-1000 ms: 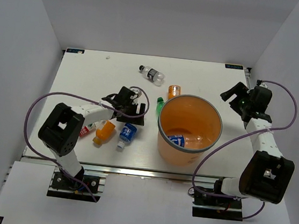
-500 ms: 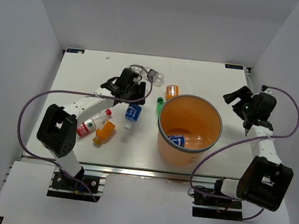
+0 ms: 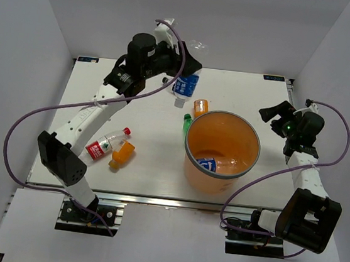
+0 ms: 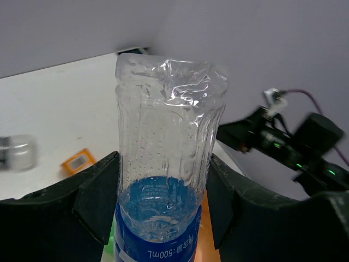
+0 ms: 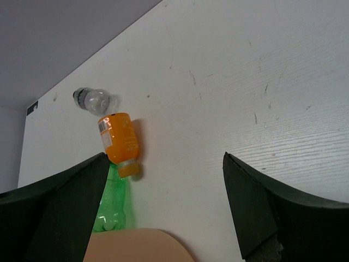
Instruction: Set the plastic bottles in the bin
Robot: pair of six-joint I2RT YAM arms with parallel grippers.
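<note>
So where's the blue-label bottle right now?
In the top view the blue-label bottle hangs clamped in the left gripper, off the table, over its far side, just beyond the bin's left rim.

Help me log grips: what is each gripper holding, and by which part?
The left gripper holds the blue-labelled clear bottle by its midsection, at the label's edge. The right gripper is open, holding nothing.

Only a strip of the bin (image 5: 136,248) shows at the bottom edge of the right wrist view, covering one end of the green bottle (image 5: 114,202) beside it. Inside the bin, its near wall half hides a lying bottle (image 3: 208,164). Beyond the bin, the raised blue-label bottle (image 4: 163,185) runs off the left wrist view's lower edge.
</note>
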